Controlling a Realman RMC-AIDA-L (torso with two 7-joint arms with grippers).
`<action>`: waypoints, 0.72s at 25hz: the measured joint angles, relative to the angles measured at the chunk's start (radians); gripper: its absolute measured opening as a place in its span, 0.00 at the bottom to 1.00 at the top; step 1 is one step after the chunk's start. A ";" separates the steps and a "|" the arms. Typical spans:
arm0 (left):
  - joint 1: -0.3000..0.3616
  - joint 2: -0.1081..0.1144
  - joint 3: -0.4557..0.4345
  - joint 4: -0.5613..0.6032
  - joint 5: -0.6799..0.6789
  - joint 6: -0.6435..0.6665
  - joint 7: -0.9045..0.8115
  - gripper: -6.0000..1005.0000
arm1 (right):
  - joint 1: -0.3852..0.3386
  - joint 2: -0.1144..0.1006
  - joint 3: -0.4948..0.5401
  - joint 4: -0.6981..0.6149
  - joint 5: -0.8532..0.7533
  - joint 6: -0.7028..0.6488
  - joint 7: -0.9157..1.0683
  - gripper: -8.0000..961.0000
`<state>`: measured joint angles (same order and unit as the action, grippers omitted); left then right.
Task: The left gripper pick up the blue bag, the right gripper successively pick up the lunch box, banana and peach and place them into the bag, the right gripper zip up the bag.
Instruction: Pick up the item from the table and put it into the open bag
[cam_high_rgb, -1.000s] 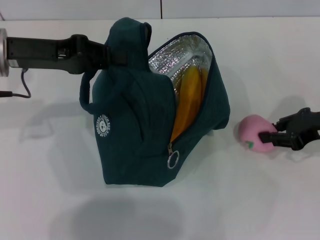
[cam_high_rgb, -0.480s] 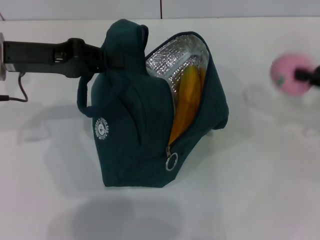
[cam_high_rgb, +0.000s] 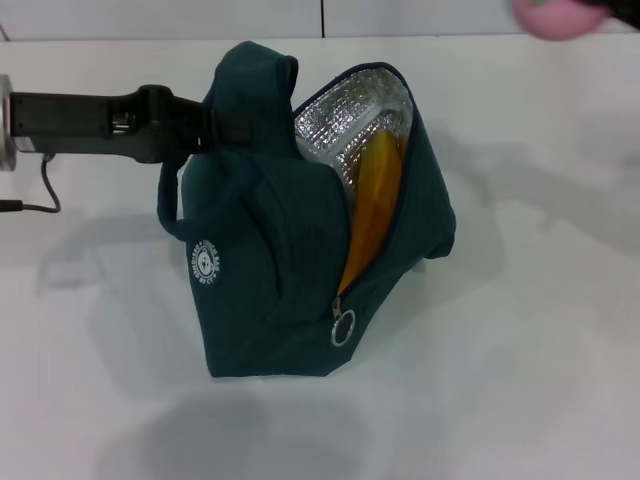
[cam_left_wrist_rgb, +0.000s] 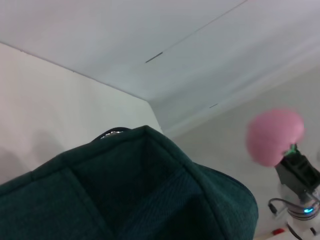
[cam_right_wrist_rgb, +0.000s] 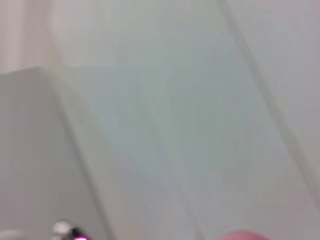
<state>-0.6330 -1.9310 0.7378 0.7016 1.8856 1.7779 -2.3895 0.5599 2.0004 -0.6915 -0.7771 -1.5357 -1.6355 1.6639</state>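
Note:
The blue bag (cam_high_rgb: 270, 270) stands mid-table, its top handle gripped by my left gripper (cam_high_rgb: 213, 118), which reaches in from the left and is shut on it. The bag's mouth gapes, showing silver lining (cam_high_rgb: 345, 115) and the banana (cam_high_rgb: 375, 205) lying inside. The lunch box is hidden. The pink peach (cam_high_rgb: 555, 15) hangs high at the far right edge of the head view. In the left wrist view the peach (cam_left_wrist_rgb: 274, 136) sits in my right gripper (cam_left_wrist_rgb: 291, 152), which is shut on it, above and beyond the bag's top (cam_left_wrist_rgb: 145, 190). A sliver of the peach (cam_right_wrist_rgb: 245, 235) shows in the right wrist view.
The zipper's ring pull (cam_high_rgb: 343, 328) hangs at the low end of the open zip, facing me. A black cable (cam_high_rgb: 45, 175) hangs from my left arm above the white table (cam_high_rgb: 520, 350). A wall (cam_high_rgb: 200, 15) runs along the far table edge.
My right gripper took the peach off the table at the right and raised it up and away to the top edge of the head view. The bag and left arm barely shifted.

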 joint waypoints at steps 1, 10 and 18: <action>0.000 0.000 0.000 -0.005 -0.006 0.000 0.003 0.05 | 0.026 0.005 -0.024 0.013 0.000 -0.001 -0.002 0.09; 0.003 0.008 0.000 -0.057 -0.043 0.001 0.036 0.05 | 0.147 0.015 -0.280 0.123 0.003 0.063 -0.012 0.05; 0.014 0.011 0.000 -0.059 -0.045 0.002 0.039 0.04 | 0.125 0.016 -0.400 0.128 -0.002 0.088 -0.013 0.05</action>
<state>-0.6192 -1.9200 0.7378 0.6429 1.8408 1.7795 -2.3501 0.6845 2.0168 -1.0920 -0.6489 -1.5379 -1.5473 1.6510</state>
